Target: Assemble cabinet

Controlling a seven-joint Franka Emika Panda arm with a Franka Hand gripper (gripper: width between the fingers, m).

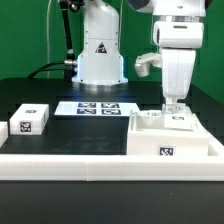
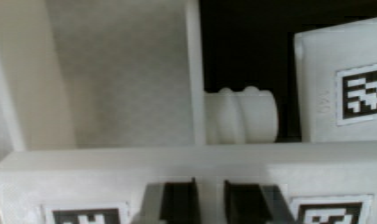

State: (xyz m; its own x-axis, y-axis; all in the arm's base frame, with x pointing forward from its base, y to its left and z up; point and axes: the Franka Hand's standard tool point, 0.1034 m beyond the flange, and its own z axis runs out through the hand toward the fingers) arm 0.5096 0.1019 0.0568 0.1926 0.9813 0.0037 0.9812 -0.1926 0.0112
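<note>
The cabinet [image 1: 172,140] is a large white tagged box at the exterior view's right front. My gripper [image 1: 173,103] reaches straight down onto its top. In the wrist view my gripper [image 2: 195,203] has its two dark fingers [image 2: 174,203] close together, with a thin white strip of a tagged cabinet panel [image 2: 96,185] between them. A tag shows on either side of the fingers. Beyond it I see a small round white knob [image 2: 243,113] on a tall white wall [image 2: 114,80], and another tagged white face [image 2: 341,85].
A small loose white tagged cube [image 1: 28,120] sits at the exterior view's left. The marker board [image 1: 95,107] lies in the middle in front of the robot base [image 1: 100,60]. The long white border rail [image 1: 80,160] runs along the front.
</note>
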